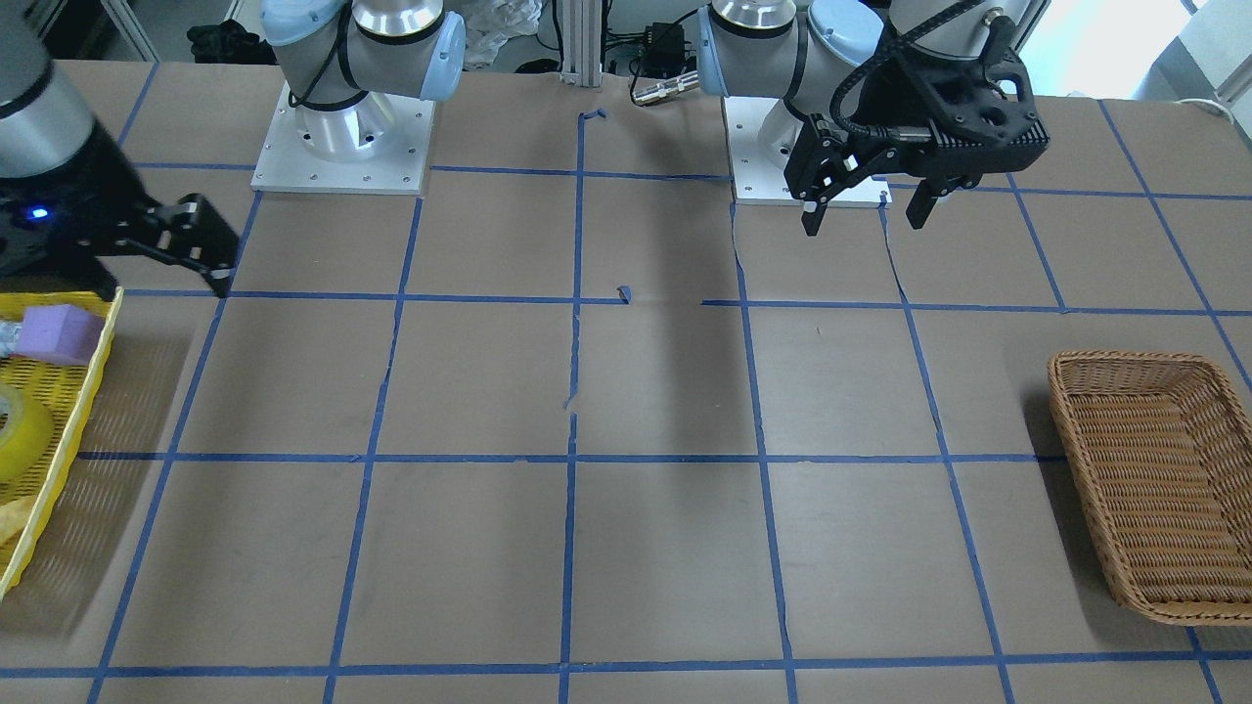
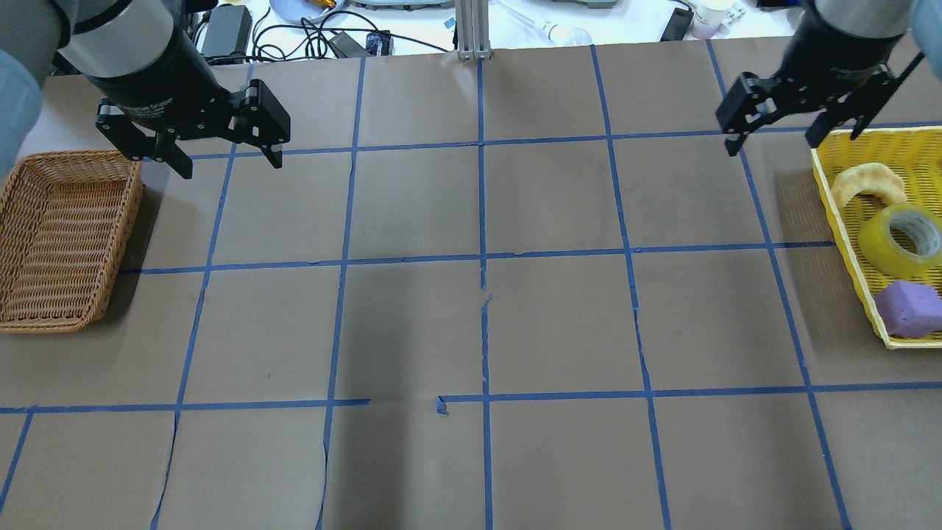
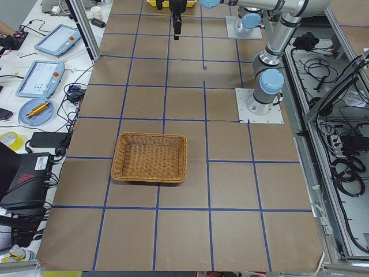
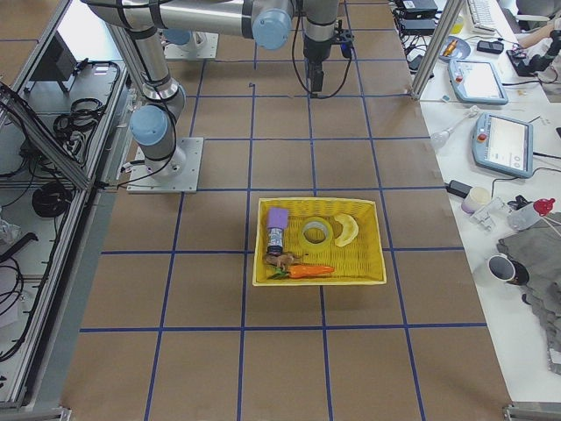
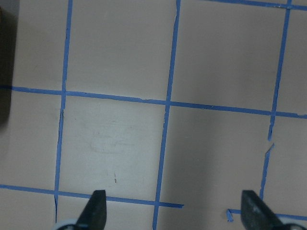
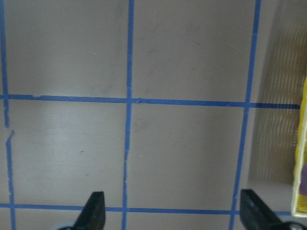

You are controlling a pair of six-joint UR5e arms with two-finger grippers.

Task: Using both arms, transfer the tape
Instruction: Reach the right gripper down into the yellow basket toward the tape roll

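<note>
Now the tape (image 2: 899,237) is lying flat in the yellow tray (image 2: 912,143), just beside the purple-capped bottle. The right gripper (image 2: 773,143) is hovering near this tray, its 2 jaws spread apart. The left gripper (image 2: 231,165) is hanging near the wicker basket (image 2: 59,235), jaws also spread.

We find the basket (image 2: 66,235) at the left end of the surface (image 2: 552,316) and the tray (image 2: 923,158) at the right end, well apart. In the tray the tape (image 2: 901,239) lies between a curved piece (image 2: 868,184), farther from us, and the purple-capped bottle, nearer us. The left hand (image 2: 232,168) hangs over the surface just inward of the basket; the right hand (image 2: 773,145) hangs likewise just inward of the tray.
</note>
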